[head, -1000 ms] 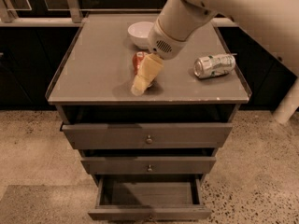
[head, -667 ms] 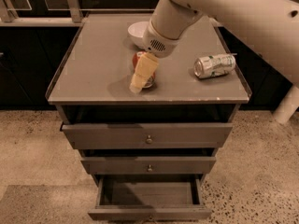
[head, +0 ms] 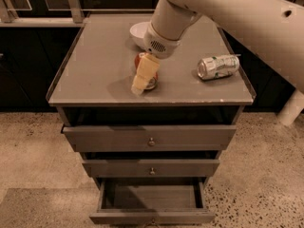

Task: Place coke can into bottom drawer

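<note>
The bottom drawer (head: 152,216) stands pulled open at the foot of the frame above speckled floor, with the middle drawer (head: 151,168) and top drawer (head: 149,137) slightly out above it. On the grey desk (head: 95,75), the coke can (head: 152,82) sits near centre, a silver-and-green can (head: 217,66) lies to its right, and a white bowl (head: 140,32) is behind. The pincer (head: 140,82), reaching from the upper right, covers most of the coke can; it is open and does not grip it.
</note>
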Action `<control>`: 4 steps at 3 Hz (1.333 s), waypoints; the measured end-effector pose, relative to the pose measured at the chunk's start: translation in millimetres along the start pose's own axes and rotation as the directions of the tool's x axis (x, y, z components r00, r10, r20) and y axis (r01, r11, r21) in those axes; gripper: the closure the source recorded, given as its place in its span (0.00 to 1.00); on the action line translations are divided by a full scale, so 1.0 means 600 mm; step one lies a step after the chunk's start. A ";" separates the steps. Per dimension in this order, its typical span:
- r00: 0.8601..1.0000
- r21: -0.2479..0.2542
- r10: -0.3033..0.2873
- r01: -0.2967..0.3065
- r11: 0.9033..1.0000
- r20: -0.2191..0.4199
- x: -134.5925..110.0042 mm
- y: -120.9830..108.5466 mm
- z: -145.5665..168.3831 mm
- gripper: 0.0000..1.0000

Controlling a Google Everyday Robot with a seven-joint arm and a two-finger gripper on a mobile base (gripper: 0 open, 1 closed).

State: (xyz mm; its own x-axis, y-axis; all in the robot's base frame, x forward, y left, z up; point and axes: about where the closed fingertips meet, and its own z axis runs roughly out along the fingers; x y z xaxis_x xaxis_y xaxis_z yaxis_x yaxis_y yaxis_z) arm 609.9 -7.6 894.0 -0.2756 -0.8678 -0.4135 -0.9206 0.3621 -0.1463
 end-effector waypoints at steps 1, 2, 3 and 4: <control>0.998 0.015 0.050 -0.050 0.999 -0.027 0.001 -0.030 0.020 0.00; 0.993 0.033 0.111 -0.109 0.993 -0.050 0.004 -0.060 0.041 0.00; 0.985 0.039 0.158 -0.155 0.987 -0.074 0.004 -0.079 0.069 0.00; 0.975 0.025 0.198 -0.197 0.980 -0.097 0.008 -0.089 0.098 0.00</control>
State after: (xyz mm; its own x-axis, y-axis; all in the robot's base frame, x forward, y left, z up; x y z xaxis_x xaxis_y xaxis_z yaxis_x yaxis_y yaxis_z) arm 673.9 -11.2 847.0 -0.4781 -0.8077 -0.3449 -0.8413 0.5340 -0.0844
